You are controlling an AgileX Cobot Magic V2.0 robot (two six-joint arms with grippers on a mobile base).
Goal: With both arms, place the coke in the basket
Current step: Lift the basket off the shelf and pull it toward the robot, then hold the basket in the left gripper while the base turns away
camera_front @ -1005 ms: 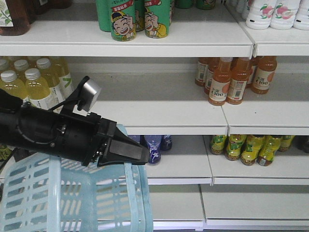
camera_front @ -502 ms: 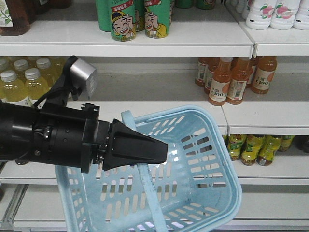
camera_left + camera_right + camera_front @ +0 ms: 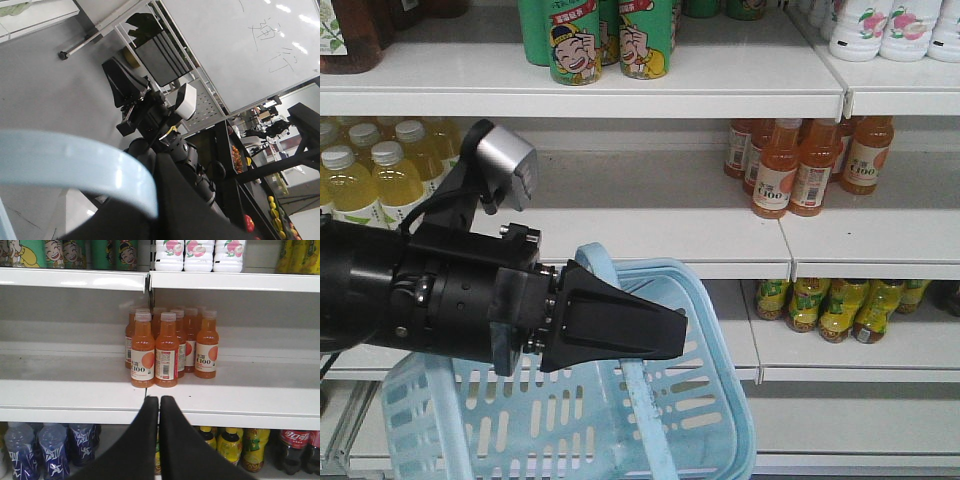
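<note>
My left gripper (image 3: 672, 335), a black wedge on a thick black arm, is shut on the swing handle (image 3: 603, 262) of the pale blue basket (image 3: 570, 420). The basket hangs under it at the lower left of the front view. Close up in the left wrist view, the handle (image 3: 75, 165) curves across the dark gripper body (image 3: 175, 210), and the right arm (image 3: 155, 120) shows beyond. My right gripper (image 3: 159, 398) is shut on nothing, level with the front lip of the middle shelf (image 3: 225, 412). The coke is at the lower right of the right wrist view.
White shelves (image 3: 650, 240) fill the view. Orange drink bottles (image 3: 155, 352) stand just behind the right gripper's tip. Dark cola bottles with red labels (image 3: 295, 450) and blue bottles (image 3: 40, 450) are a shelf lower. Green cans (image 3: 600, 40) are above, yellow bottles (image 3: 370, 175) at left.
The left gripper has moved right and slightly up with the basket. The basket swung up to the right half a second ago and now hangs lower, under the gripper.
</note>
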